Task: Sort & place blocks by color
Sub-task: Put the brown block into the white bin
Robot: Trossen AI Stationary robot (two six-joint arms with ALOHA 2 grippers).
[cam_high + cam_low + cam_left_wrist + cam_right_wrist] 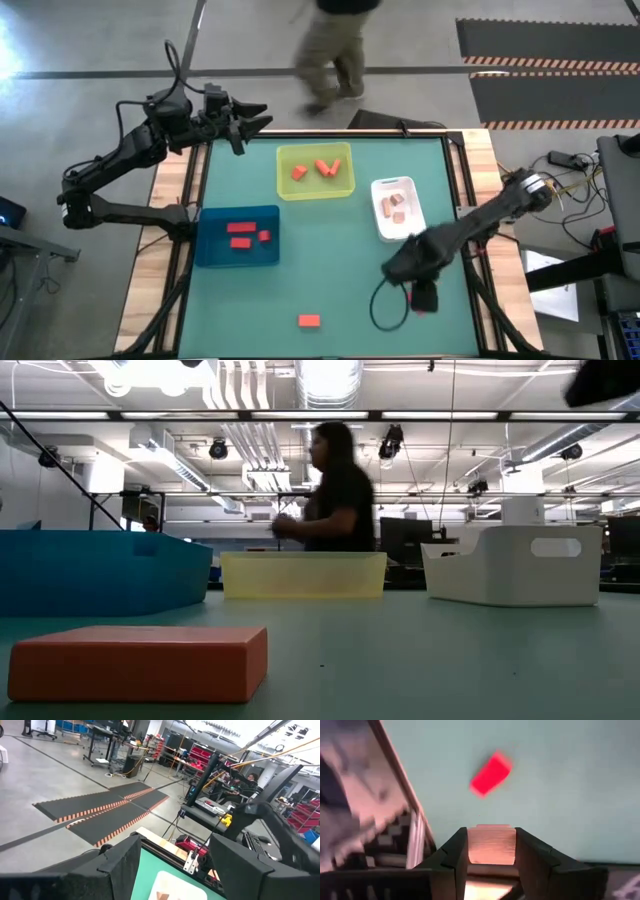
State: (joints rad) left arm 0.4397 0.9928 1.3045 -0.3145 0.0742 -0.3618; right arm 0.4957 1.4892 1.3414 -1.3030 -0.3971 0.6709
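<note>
Right gripper (491,851) clamping a pale tan-pink block (491,845) over the green table (340,260), red block (309,321) lying near the front edge, left gripper (240,125) waiting with fingers apart at the far left corner.

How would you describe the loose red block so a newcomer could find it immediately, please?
Start at the green table, then its near edge, below the blue tray. The red block lies there on bare mat, outside any tray.
</note>
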